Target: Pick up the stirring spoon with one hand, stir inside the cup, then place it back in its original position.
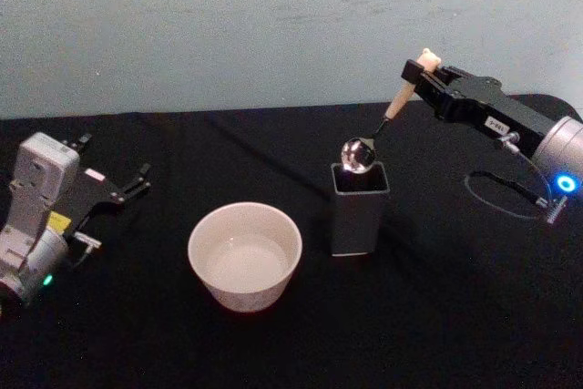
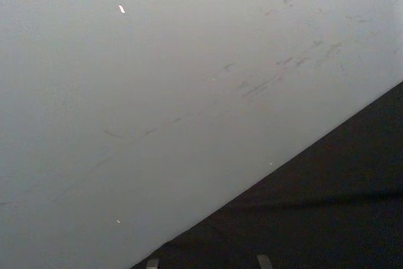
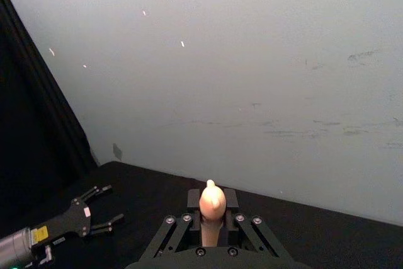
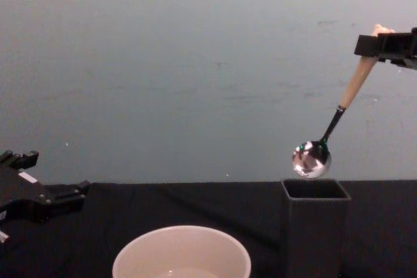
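Gripping the stirring spoon (image 4: 339, 110), right gripper (image 1: 421, 73) above holder (image 4: 315, 226)

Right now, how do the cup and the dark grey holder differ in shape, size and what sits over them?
The cup is round, cream-white, wide and low; the holder is square-sectioned, dark grey, narrower and taller. Nothing hangs over the cup, while the stirring spoon, gripped by the right gripper, hangs with its bowl just above the holder's mouth. Both stand upright and open-topped on the black table.
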You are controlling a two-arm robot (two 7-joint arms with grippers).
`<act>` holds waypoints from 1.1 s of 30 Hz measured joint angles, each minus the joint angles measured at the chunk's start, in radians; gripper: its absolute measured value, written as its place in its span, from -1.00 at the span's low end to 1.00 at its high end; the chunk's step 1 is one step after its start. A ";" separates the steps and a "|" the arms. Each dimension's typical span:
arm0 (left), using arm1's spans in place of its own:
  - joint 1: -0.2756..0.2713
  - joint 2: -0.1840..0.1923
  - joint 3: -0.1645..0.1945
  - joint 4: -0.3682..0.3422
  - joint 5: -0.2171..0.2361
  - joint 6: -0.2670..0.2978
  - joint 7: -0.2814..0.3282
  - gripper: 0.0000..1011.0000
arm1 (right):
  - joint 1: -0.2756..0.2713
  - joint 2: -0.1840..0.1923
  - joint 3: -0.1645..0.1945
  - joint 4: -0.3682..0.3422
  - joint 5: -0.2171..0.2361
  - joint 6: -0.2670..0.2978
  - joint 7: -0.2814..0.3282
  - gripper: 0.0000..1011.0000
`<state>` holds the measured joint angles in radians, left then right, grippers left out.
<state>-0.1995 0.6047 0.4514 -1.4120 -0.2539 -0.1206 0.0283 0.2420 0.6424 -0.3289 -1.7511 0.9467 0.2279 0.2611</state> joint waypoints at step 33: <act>0.000 0.000 0.000 0.000 0.000 0.000 0.000 0.98 | 0.012 -0.009 -0.081 0.080 -0.126 0.004 0.024 -0.58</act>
<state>-0.1995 0.6047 0.4514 -1.4120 -0.2539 -0.1205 0.0283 0.2535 0.6332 -0.4101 -1.6706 0.8212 0.2316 0.2847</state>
